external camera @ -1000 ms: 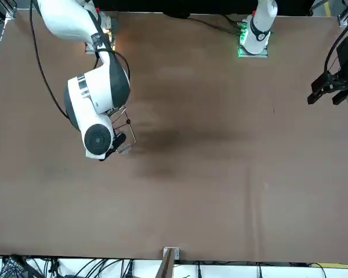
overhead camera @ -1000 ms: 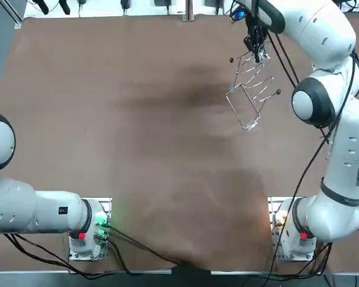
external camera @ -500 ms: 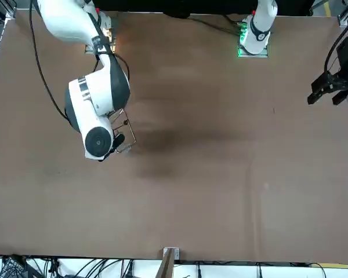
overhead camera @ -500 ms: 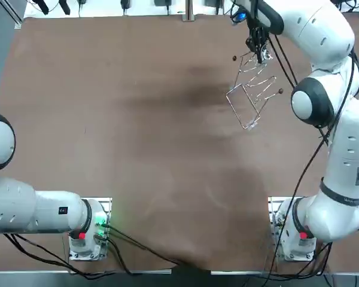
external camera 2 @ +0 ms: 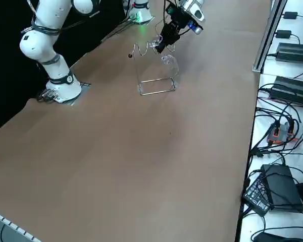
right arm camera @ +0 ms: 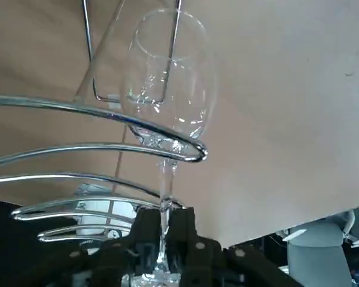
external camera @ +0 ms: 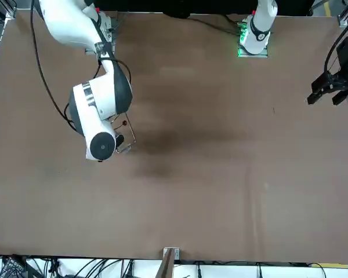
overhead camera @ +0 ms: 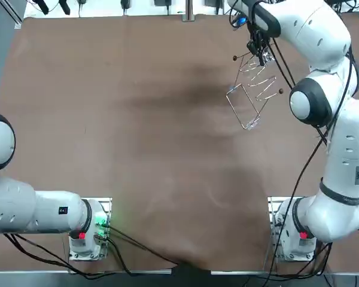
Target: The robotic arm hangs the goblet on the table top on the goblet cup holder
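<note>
right gripper (right arm camera: pixel 163 226) clamped on goblet (right arm camera: pixel 167 89) stem | goblet upside down, bowl base at tip of rack (right arm camera: pixel 60 106) wire loop | far-right of table (overhead camera: pixel 137 119)

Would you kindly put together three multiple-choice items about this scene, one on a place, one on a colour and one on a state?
1. Where on the table does the wire rack stand?
A. far right part
B. centre
C. near left corner

2. What colour is the table?
A. green
B. brown
C. white

3. The right claw, up at the wire rack's arms, is:
A. open and empty
B. shut on the wire rack
C. shut on the goblet stem

Answers: 1 A, the top view shows it there; 2 B, every view shows brown; 3 C, the wrist view shows the stem pinched in it.
</note>
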### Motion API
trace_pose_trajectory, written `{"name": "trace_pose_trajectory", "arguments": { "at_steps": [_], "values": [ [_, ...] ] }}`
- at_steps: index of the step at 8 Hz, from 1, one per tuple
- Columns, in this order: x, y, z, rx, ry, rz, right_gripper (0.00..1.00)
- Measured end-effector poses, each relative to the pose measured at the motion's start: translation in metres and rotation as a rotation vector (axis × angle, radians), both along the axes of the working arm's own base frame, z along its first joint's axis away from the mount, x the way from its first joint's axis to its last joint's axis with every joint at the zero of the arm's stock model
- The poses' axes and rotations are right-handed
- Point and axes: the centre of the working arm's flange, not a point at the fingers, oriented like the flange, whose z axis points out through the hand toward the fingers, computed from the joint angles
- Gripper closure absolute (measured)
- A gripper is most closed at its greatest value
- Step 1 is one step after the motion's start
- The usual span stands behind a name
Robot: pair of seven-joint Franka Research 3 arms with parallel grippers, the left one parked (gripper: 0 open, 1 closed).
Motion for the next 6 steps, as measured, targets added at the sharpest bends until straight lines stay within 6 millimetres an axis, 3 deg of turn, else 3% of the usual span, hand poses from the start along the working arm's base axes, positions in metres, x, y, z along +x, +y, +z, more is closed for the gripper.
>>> {"name": "trace_pose_trajectory", "arguments": {
  "at_steps": [6],
  "values": [
    [-0.009, 0.017, -0.001, -0.028, -0.006, -0.005, 0.90]
  ]
}}
